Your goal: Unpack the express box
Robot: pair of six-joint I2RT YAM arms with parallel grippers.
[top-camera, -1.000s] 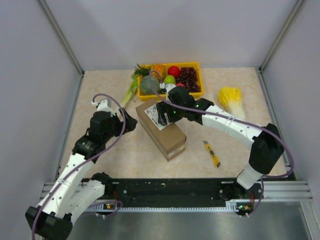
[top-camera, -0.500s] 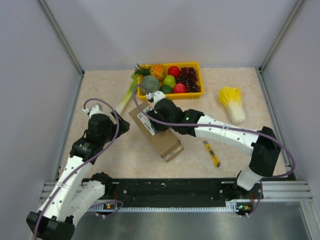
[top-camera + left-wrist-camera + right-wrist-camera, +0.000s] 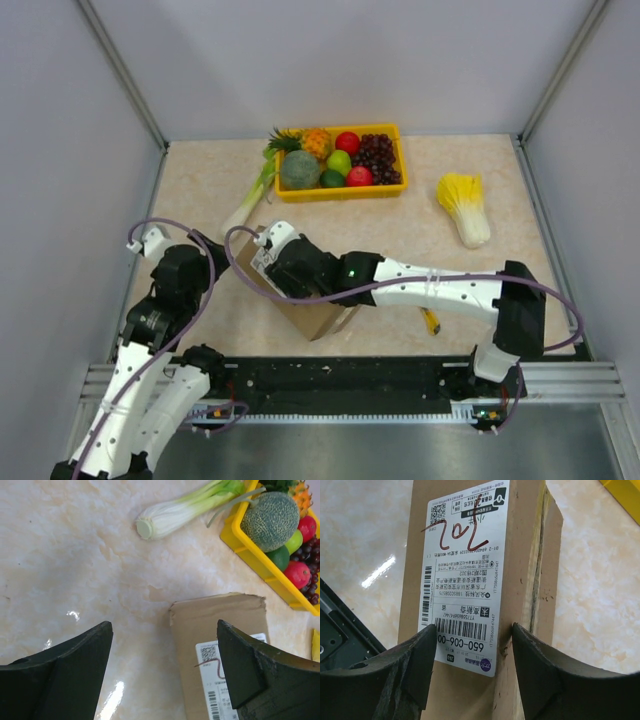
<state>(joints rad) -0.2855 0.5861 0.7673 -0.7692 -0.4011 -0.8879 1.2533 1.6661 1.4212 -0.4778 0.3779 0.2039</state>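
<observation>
The express box point(image 3: 312, 315) is a brown carton with a white label, lying at an angle near the table's front edge, left of centre. My right gripper point(image 3: 270, 262) is over its far-left end. In the right wrist view the jaws point(image 3: 474, 627) stand wide with the labelled box point(image 3: 465, 555) beneath the fingertips. My left gripper point(image 3: 216, 258) is open and empty just left of the box. In the left wrist view point(image 3: 165, 630) the box's end point(image 3: 220, 625) lies under its right finger.
A yellow tray point(image 3: 345, 193) of fruit stands at the back centre. A leek point(image 3: 250, 195) lies left of it and a yellow-white cabbage point(image 3: 465, 205) at the right. A yellow utility knife point(image 3: 430, 322) shows partly under the right arm.
My right gripper has drawn the box toward the near left, turning it. My left arm has pulled back toward the left and the near edge.
</observation>
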